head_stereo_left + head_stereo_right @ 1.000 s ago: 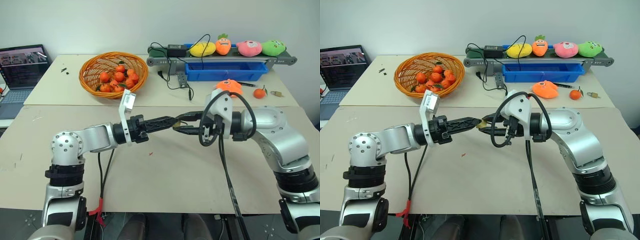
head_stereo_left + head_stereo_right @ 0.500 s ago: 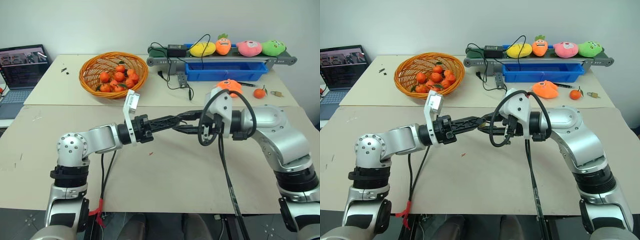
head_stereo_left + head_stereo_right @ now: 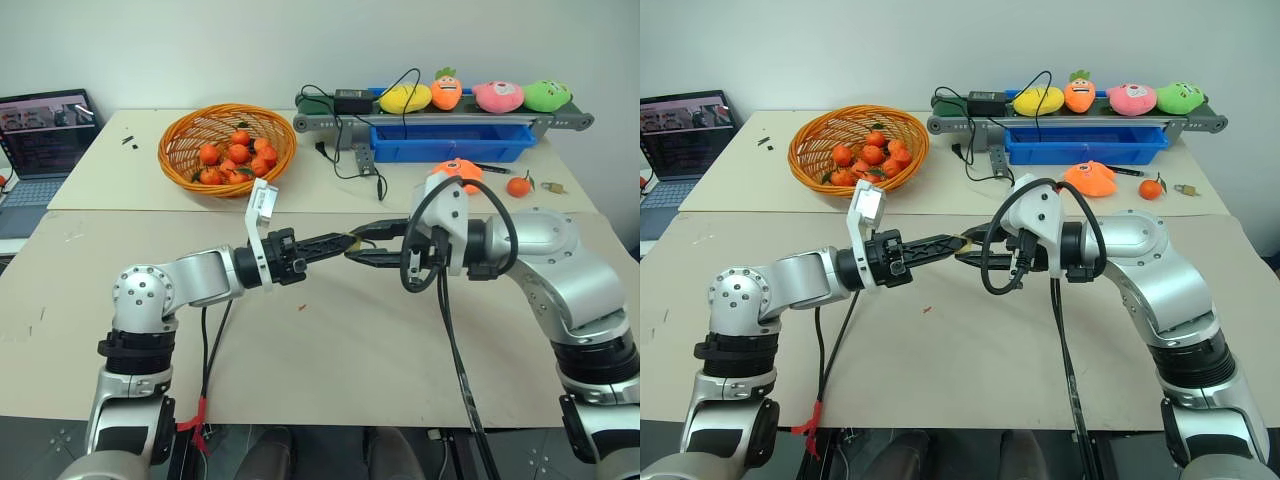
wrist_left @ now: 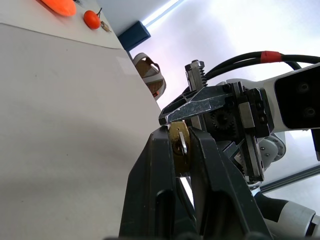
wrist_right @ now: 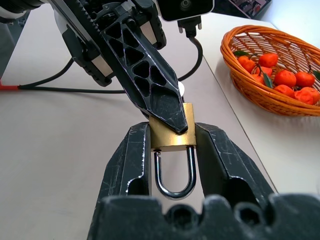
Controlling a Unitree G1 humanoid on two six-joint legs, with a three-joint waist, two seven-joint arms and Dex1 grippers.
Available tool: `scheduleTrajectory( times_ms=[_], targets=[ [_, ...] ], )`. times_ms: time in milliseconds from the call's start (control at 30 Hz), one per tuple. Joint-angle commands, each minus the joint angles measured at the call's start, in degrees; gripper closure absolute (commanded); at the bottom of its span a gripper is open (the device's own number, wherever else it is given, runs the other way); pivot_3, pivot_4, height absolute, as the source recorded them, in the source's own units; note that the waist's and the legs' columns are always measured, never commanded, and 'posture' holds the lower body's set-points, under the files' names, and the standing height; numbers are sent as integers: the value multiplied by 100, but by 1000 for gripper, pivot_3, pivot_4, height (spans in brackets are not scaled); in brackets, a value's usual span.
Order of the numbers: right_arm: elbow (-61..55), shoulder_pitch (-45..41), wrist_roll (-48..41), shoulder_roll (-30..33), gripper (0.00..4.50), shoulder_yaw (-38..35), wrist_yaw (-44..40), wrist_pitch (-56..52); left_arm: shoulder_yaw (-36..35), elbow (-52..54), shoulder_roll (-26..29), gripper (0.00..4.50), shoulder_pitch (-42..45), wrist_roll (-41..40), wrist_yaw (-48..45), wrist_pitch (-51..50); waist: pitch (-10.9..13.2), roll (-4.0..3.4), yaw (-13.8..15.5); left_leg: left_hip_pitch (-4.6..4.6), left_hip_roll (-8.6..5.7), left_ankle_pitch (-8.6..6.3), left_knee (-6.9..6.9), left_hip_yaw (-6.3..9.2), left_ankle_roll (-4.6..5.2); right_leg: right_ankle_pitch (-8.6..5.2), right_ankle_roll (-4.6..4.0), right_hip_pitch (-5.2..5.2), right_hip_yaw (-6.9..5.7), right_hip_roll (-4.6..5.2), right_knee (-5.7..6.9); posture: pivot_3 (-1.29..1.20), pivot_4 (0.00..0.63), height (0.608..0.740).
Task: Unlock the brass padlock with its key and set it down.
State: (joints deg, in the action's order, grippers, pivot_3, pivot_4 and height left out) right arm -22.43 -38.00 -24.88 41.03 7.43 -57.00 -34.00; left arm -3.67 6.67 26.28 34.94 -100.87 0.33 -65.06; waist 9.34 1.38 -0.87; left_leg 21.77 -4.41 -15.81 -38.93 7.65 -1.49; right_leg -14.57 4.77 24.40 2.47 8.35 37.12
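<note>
The brass padlock is held above the table's middle between the two fingers of my right gripper, its silver shackle pointing back toward the wrist. My left gripper reaches in level from the left and meets the padlock's keyhole end. Its fingers are shut on the brass body of the padlock itself, one on each face. In the left eye view the two grippers meet tip to tip at the padlock. The keyhole itself is hidden by the left fingertips.
A wicker basket of tangerines stands at the back left, with a laptop at the far left. At the back right are a conveyor with plush toys, a blue bin, an orange plush, a tangerine and another small padlock.
My left gripper's fingers have closed at the padlock's end. Both hands have stayed where they were, and the right gripper keeps its hold.
</note>
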Motion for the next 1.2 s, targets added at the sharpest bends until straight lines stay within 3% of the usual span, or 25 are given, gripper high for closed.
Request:
scheduleTrajectory(
  times_ms=[33, 67, 300, 467, 633, 667, 867, 1067, 1200],
  targets=[
    [-77, -125, -42, 58, 2590, -189, 39, -3, 9, 219, 39, 4492, 75, -254, -54, 52, 0, 0, 1, 0, 0, 0, 0, 0, 0, 0, 0, 0, 0, 0, 0, 0, 150, 740],
    [-78, -124, -49, 58, 2462, -188, 36, -11, 17, 220, 44, 4492, 73, -259, -46, 62, 0, 0, 1, 0, 0, 0, 0, 0, 0, 0, 0, 0, 0, 0, 0, 0, 150, 740],
    [-26, 75, 125, 227, 121, -150, 13, 81, 23, 191, 58, 4492, 83, -209, -20, 120, 0, 0, 3, 0, -1, 0, 0, 0, 0, 0, 0, 0, 0, 0, 0, 0, 150, 740],
    [314, 581, 419, 593, 121, -305, -68, 477, -40, 165, 131, 4492, 107, -245, 5, 149, 0, 0, 18, 2, -5, 0, -1, -9, 0, 0, 0, -1, -2, 2, -2, 0, 150, 740],
    [577, 886, 405, 486, 121, -499, 100, 646, -60, 149, 183, 4492, 178, -362, 120, 214, 0, 0, -8, -3, -2, 0, -1, -12, 0, 0, 0, -1, 4, 2, 1, 0, 150, 740],
    [581, 941, 359, 433, 635, -524, 119, 634, -61, 140, 192, 4492, 180, -367, 121, 216, 0, 0, -7, -4, -1, 0, -1, -12, 0, 0, 0, -1, 5, 2, 2, 0, 150, 740],
    [436, 1021, 200, 269, 2656, -640, 171, 525, -70, 83, 266, 4492, 93, -238, -44, 194, 0, 0, 2, -3, -3, 0, -2, -11, 0, 1, 1, -1, 7, 2, 1, 0, 150, 740],
    [345, 981, 23, 215, 4482, -690, 177, 401, -80, 122, 355, 4492, 67, -271, -94, 207, 0, 0, 2, -3, -3, 0, -2, -10, 0, 1, 1, -2, 7, 2, 1, 0, 150, 740],
    [207, 909, -148, 198, 4482, -726, 239, 216, -52, 138, 336, 4492, 117, -314, -20, 246, 0, 0, 2, -3, -3, 0, -2, -9, 0, 1, 1, -1, 7, 2, 1, 0, 150, 740]
  ],
)
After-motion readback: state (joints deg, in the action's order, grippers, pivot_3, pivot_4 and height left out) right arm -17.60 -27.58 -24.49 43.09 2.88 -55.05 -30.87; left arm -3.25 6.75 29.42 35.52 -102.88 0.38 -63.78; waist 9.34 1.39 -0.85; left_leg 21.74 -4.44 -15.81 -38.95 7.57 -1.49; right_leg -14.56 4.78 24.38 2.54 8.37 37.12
